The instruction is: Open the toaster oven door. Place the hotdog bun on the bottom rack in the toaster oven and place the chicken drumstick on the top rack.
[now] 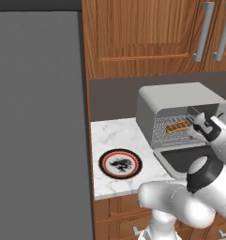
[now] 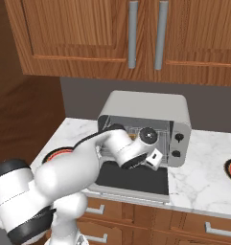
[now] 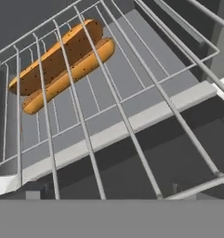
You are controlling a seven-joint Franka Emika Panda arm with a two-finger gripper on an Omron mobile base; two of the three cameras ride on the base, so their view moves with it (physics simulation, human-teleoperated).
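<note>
Toaster oven (image 1: 180, 101) door (image 1: 192, 158) down; hotdog bun (image 1: 177, 126) on rack; left plate empty.

The toaster oven (image 1: 180, 112) is seen from front-left and front-right by the base views; its wire rack (image 3: 132, 116) is viewed closely from above by the hand camera.

We see white marble counter (image 1: 115, 136) with grey veining, running along dark grey back wall (image 2: 83, 95). Above it, wooden upper cabinets (image 2: 78, 33) with 2 vertical silver bar handles (image 2: 132, 33). Below counter, wooden drawers (image 2: 198, 227) with silver pulls. Round plate (image 1: 120, 163), red-and-black rim, dark motif at centre, lies near counter's front edge on left. Tall flat grey panel (image 1: 37, 126) stands at far left. Light even.
</note>
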